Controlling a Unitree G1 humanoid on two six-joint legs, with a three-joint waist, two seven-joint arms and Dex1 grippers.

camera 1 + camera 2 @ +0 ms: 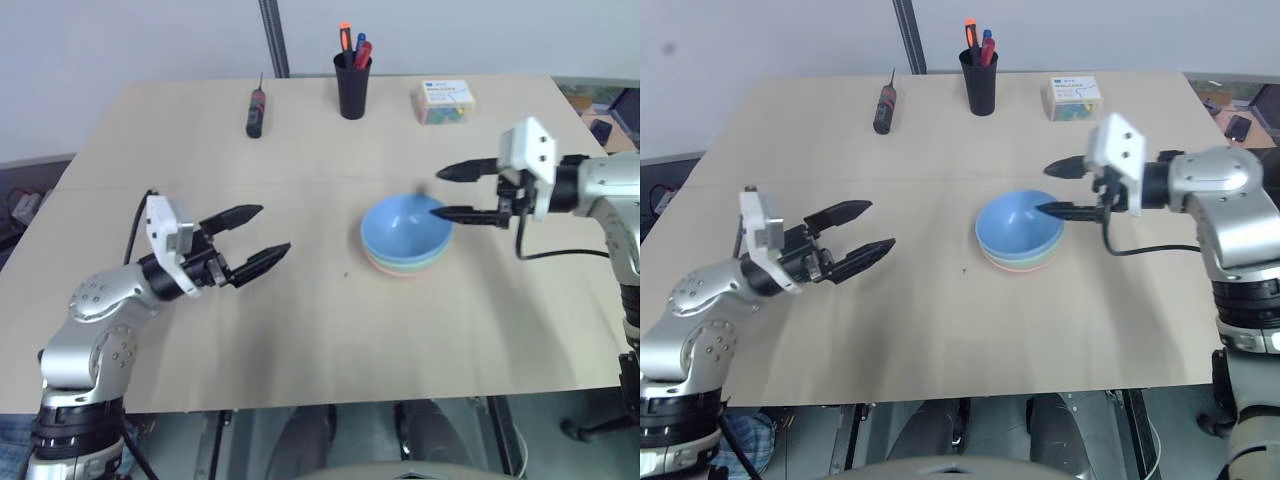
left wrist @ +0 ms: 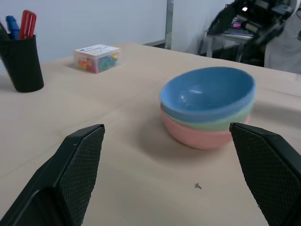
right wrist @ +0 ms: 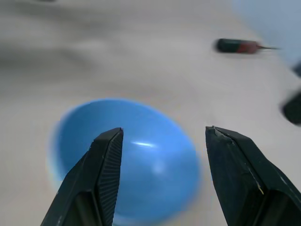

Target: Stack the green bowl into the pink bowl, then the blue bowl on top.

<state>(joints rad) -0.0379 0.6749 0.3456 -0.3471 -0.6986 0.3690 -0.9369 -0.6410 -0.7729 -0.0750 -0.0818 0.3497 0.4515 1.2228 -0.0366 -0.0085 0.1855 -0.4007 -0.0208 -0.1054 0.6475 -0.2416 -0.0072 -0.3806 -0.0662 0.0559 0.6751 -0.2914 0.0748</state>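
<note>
**Mia:** Left wrist view is showing all three bowls sitting in one pile on the worktop [image 1: 300, 330]. The pink bowl [image 2: 200, 137] is sitting at the bottom, the green bowl [image 2: 221, 123] is peeking out in the middle, and the blue bowl [image 2: 209, 92] is resting on top.

**Ben:** So is the job looking finished?

**Mia:** I am thinking yes. Green is lying inside pink, and blue is lying inside green. The pile is leaning a tiny bit, but it is looking steady to me.

**Ben:** What is the right pincer [image 1: 452, 192] doing?

**Mia:** It is hanging just by the far edge of the blue bowl, with its two fingers standing apart. It is holding nothing. One finger is reaching over the rim, but I cannot tell if it is touching.

**Ben:** And the left pincer [image 1: 262, 237]?

**Mia:** It is waiting well away from the pile, wide open and empty, pointing toward the bowls.

**Ben:** Anything left to do?

**Mia:** Only pulling the right arm clear without bumping the pile, I am guessing
</note>
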